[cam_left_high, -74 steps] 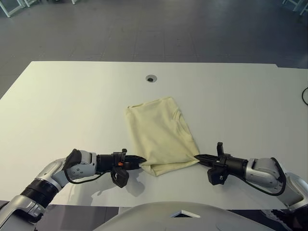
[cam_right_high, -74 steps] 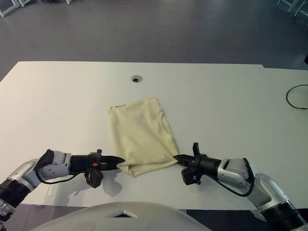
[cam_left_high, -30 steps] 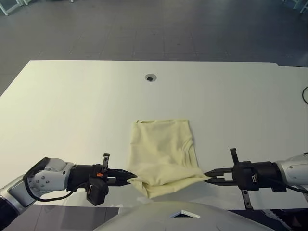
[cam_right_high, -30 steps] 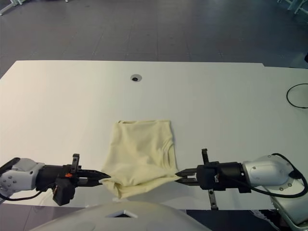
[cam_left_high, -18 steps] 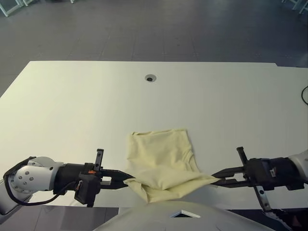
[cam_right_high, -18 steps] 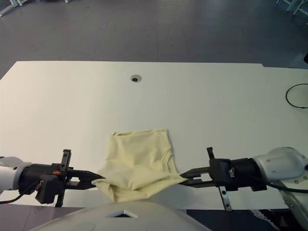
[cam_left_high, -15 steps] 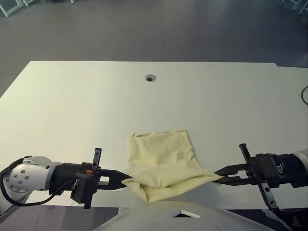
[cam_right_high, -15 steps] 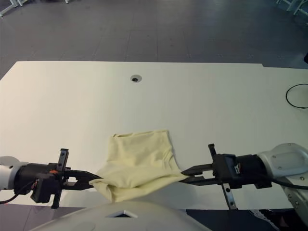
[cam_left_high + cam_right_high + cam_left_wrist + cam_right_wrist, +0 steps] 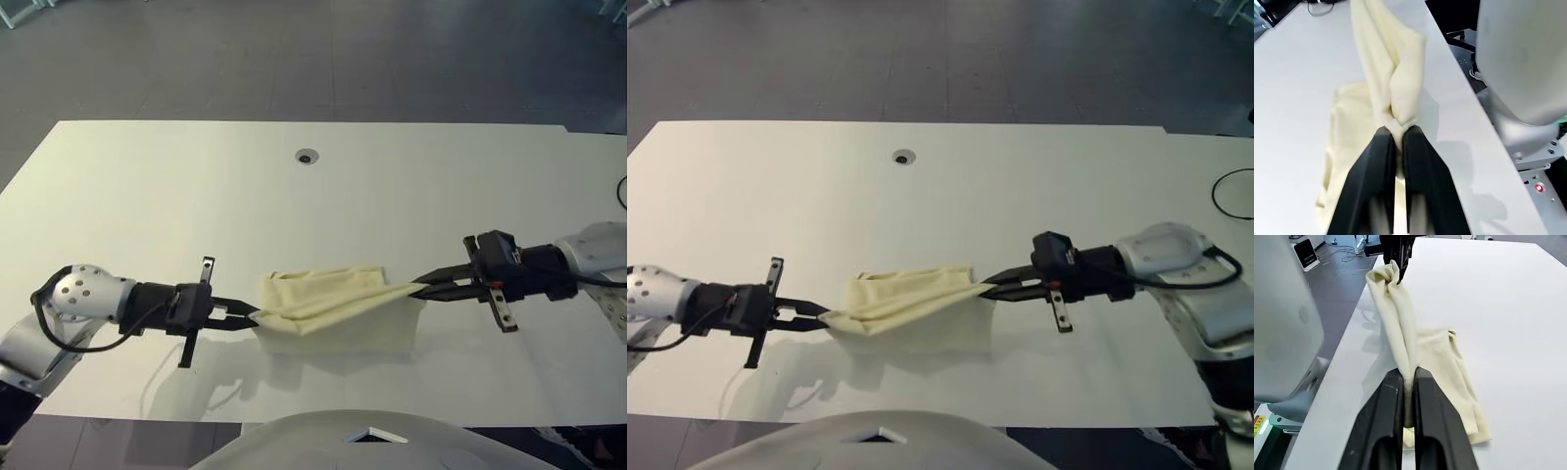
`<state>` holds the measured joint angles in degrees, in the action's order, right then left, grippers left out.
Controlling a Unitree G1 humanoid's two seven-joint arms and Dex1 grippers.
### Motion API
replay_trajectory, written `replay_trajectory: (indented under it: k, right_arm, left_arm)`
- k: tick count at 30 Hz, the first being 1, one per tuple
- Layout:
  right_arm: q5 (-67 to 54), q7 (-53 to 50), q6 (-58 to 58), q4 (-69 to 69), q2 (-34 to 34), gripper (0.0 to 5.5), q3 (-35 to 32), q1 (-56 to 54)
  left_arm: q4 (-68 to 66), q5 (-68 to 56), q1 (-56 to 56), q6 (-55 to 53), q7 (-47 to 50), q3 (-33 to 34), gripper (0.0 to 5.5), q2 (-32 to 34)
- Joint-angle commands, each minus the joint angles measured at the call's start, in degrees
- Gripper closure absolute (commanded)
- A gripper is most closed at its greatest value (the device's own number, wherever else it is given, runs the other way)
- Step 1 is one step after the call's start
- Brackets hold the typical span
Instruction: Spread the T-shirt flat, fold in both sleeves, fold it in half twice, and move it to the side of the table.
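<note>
Two corners of the T-shirt [image 9: 328, 308] are clamped: one in the left pincer [image 9: 247, 315], one in the right pincer [image 9: 421, 288]. Edge is held taut above the counter [image 9: 147, 196], rest draped on it, likely for folding over.

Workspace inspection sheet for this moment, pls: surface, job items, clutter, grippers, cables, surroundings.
Surface: white table with a small round hole near its far edge.
Job's things: pale yellow T-shirt, partly folded. Its near edge is lifted and stretched between the two grippers, and the rest lies on the table.
Clutter: nothing seen.
Grippers: left gripper shut on the T-shirt's left end. Right gripper shut on its right end. Both are just above the table.
Cables: a black cable looped at the table's right edge, well clear of the T-shirt.
Surroundings: grey tiled floor beyond the table.
</note>
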<state>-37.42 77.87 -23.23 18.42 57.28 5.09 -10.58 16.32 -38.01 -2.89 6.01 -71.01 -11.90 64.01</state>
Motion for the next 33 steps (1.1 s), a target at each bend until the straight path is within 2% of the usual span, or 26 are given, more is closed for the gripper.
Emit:
replay_trajectory:
  k: [1, 11, 20, 23, 24, 33]
  right_arm:
    - [5.3, 2.3, -0.1, -9.4, -4.2, 5.42, 5.3, -8.4]
    - [15.6, 5.0, 3.8, -29.6, -13.1, 5.42, 10.8, -19.1]
    - [23.0, 4.8, 10.3, -45.9, -18.9, 5.42, 11.6, -23.8]
    - [24.7, 4.9, 11.9, -49.3, -20.2, 5.42, 11.3, -24.6]
    - [25.2, 4.4, 12.3, -50.2, -20.6, 5.06, 11.1, -24.7]
    - [25.7, -0.5, 10.8, -55.6, -22.1, 3.86, 6.5, -27.4]
  left_arm:
    - [-6.1, 2.9, 6.4, -5.8, -1.3, -0.6, 5.45, -4.7]
    - [-23.3, 12.4, 15.9, -8.8, -7.2, -3.7, 5.45, -14.7]
    - [-37.9, 19.6, 22.4, -5.6, -9.8, -4.4, 5.45, -22.2]
    - [-41.1, 20.4, 24.5, -4.5, -8.7, -2.6, 4.87, -23.9]
    - [-42.0, 20.6, 25.3, -4.4, -8.4, -2.0, 4.68, -24.3]
    - [-44.0, 17.4, 28.3, -9.4, -6.5, 4.2, 3.40, -27.8]
